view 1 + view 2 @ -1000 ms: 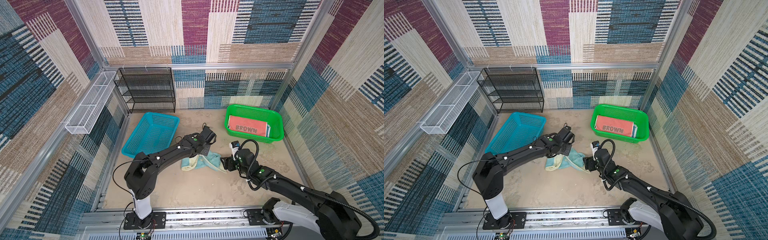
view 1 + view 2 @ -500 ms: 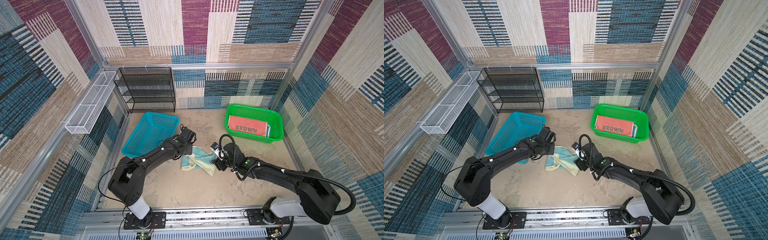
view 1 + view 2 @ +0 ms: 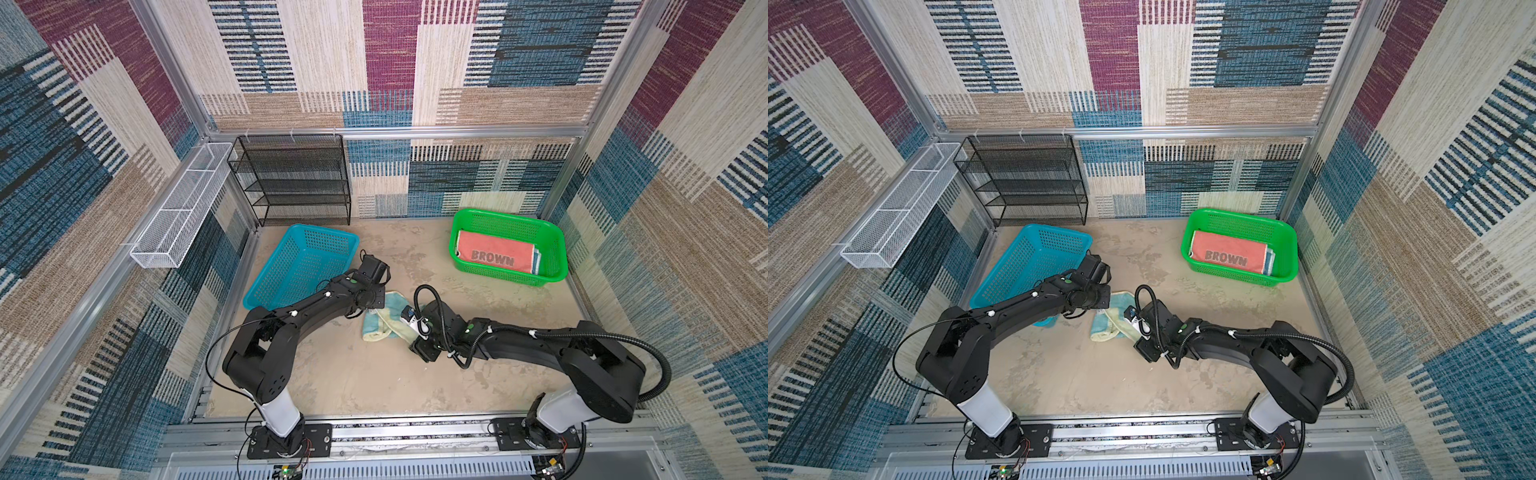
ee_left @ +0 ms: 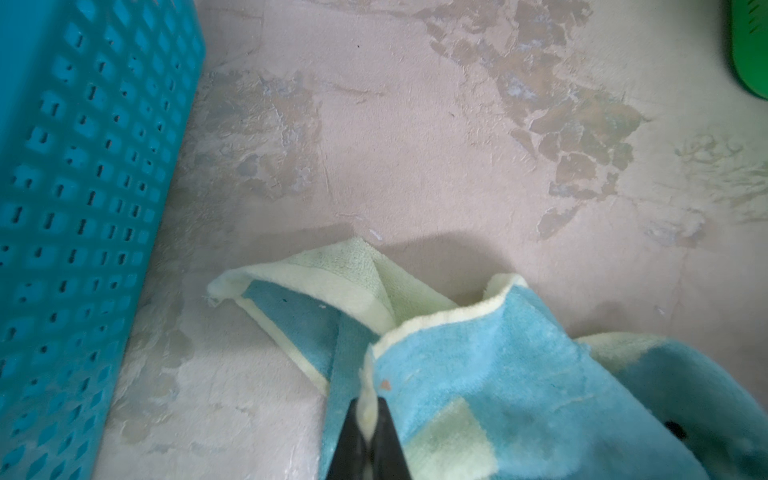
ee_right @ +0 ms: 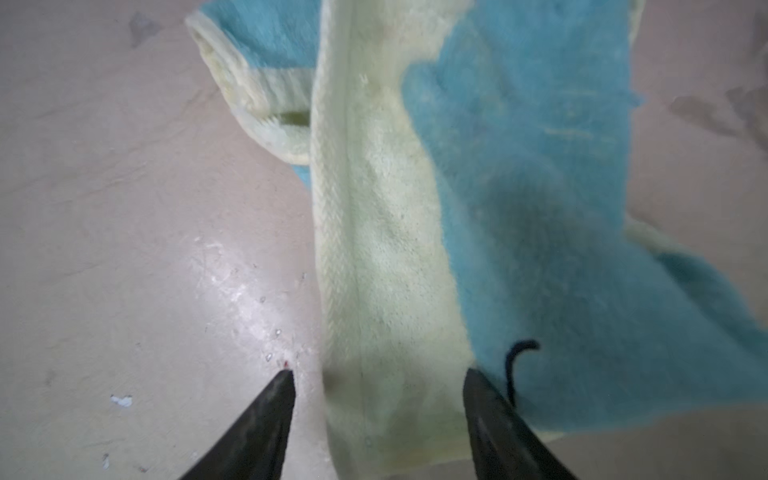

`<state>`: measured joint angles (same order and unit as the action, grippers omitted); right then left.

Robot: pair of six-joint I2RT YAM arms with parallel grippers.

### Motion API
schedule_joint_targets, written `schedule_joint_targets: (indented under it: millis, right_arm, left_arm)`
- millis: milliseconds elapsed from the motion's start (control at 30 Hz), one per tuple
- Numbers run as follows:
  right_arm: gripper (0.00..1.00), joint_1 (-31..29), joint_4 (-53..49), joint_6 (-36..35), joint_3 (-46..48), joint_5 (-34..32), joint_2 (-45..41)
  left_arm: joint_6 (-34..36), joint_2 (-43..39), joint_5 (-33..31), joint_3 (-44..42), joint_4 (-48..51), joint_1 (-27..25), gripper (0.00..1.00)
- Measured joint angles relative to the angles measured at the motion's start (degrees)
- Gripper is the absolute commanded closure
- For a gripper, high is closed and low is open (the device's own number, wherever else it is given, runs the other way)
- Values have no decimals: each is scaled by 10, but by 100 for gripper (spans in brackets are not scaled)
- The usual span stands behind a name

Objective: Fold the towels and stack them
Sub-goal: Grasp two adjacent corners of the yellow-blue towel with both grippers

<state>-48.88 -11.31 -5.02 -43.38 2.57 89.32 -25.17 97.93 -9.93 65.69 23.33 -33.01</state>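
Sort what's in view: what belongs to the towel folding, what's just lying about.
Job: blue-and-cream towel; coral BROWN towel in the green basket; left gripper, shut on the blue-and-cream towel; right gripper, open astride it.
Lying about: blue basket; black mesh shelf; white wire tray.

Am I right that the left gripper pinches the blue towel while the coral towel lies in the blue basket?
No: the coral towel lies in the green basket, as both top views show; the left gripper does pinch the blue towel.
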Motion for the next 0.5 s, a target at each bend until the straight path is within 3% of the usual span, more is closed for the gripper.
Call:
schedule_joint_targets:
  millis: [333, 400, 500]
  right_arm:
    - [48, -1, -19, 19, -12, 0, 27]
    - [56, -1, -18, 19, -13, -2, 28]
    - [76, -1, -14, 19, -13, -3, 32]
  left_arm:
    - [5, 23, 18, 10, 0, 13, 100]
    - [6, 23, 24, 12, 0, 14, 100]
    - [7, 23, 26, 12, 0, 16, 100]
